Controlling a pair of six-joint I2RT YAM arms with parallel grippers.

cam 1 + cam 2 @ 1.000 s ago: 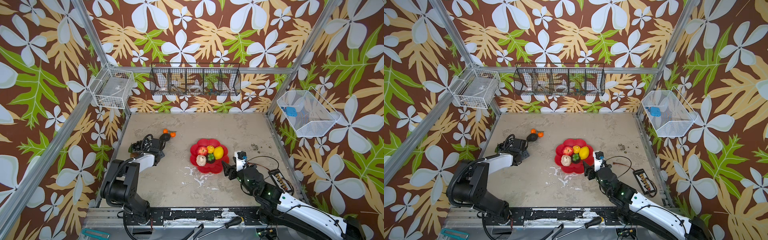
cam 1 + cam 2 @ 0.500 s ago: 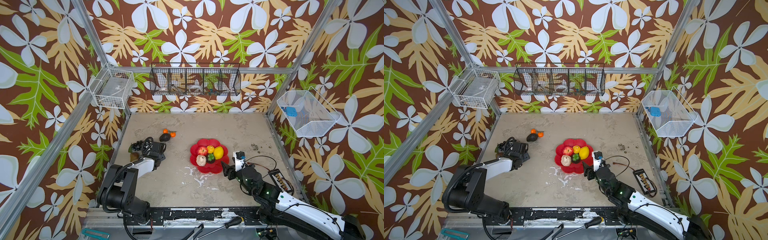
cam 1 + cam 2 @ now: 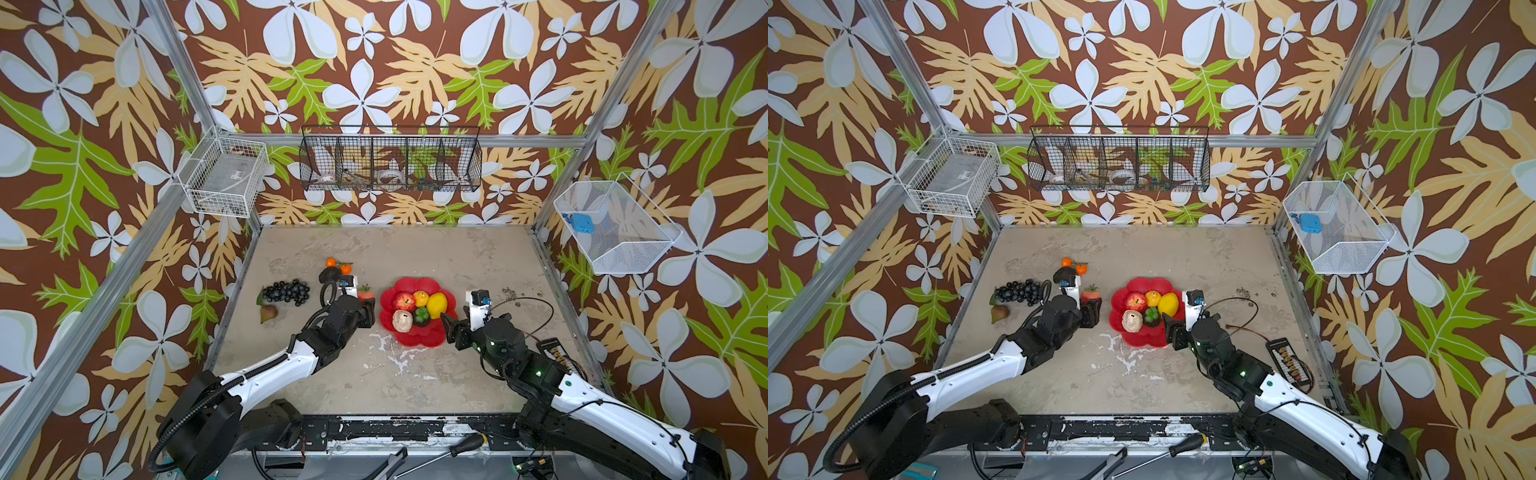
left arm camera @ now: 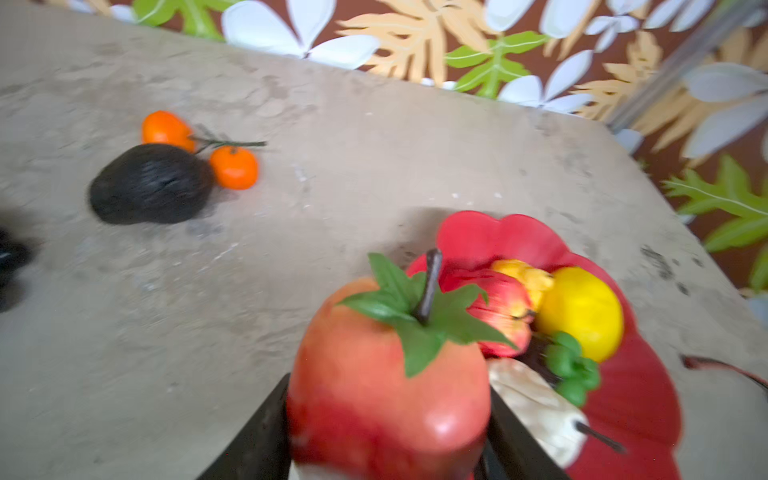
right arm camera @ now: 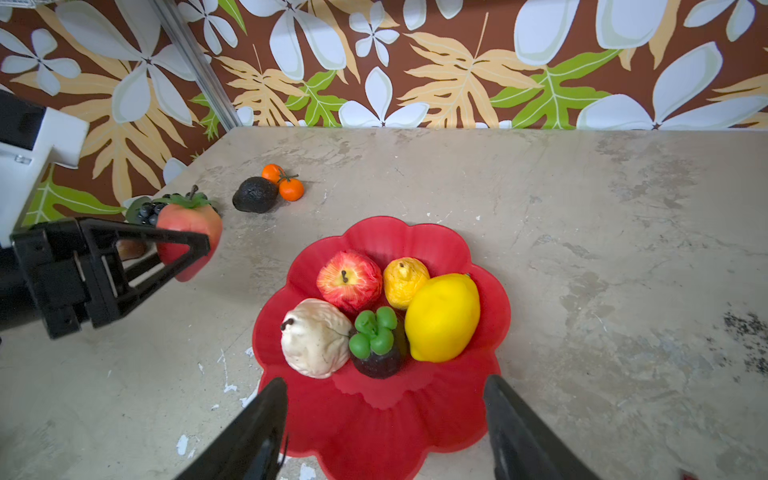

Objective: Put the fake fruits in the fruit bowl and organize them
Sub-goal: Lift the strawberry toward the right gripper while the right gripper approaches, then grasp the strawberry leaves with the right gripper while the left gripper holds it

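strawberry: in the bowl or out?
Out. The left gripper holds the strawberry beside the fruit bowl, clear of its rim.

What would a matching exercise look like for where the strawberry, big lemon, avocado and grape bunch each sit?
Things: 1 strawberry; 2 big lemon; 3 avocado; 4 grape bunch.
Places: A in the fruit bowl; B on the table beside the two oranges; C held in the left pincer; D on the table beside the pear.
Pairs: 1-C, 2-A, 3-B, 4-D.
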